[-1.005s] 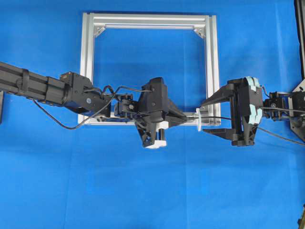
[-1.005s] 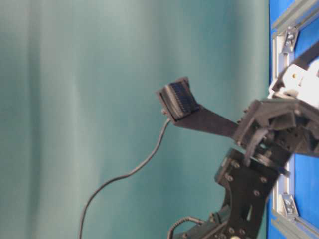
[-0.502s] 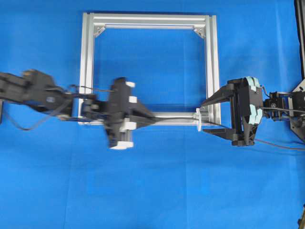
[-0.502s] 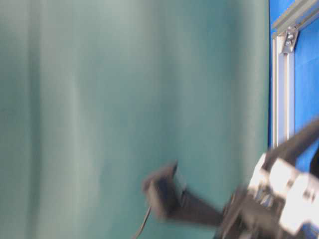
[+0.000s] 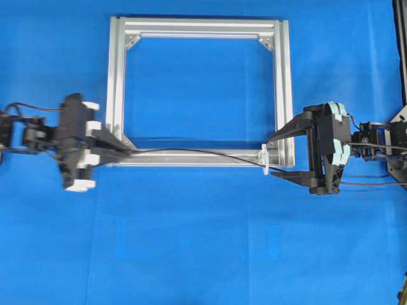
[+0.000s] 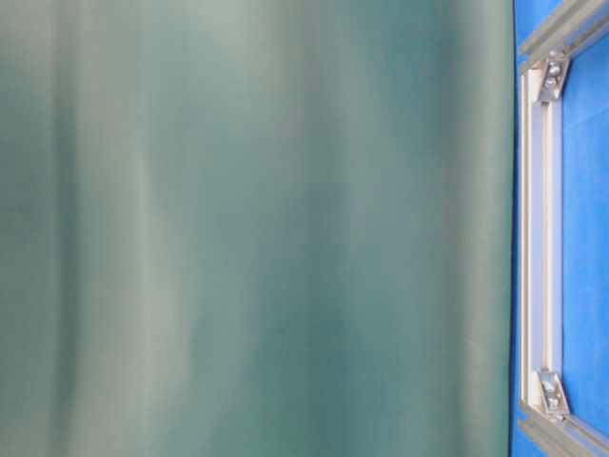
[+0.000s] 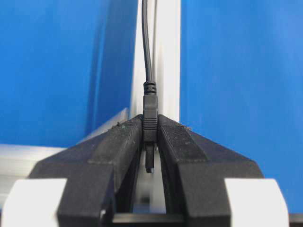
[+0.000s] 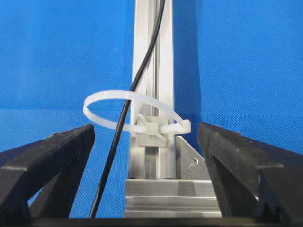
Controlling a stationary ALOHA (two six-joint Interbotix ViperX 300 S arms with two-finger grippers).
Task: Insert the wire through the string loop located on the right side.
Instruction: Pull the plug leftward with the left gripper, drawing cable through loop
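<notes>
Wire (image 8: pixel 124 111): threaded through the cable-tie loop (image 8: pixel 135 112), running along the near bar of the silver frame (image 5: pixel 197 27) from right to left.
Left hand (image 5: pixel 124 150): clamped on the wire's plug (image 7: pixel 150 118), at the frame's near-left corner.
Right hand (image 5: pixel 275 154): fingers spread wide either side of the loop, holding nothing.
Doing it well: likely keep the pull straight along the bar, gentle, so the loop isn't dragged sideways.
</notes>
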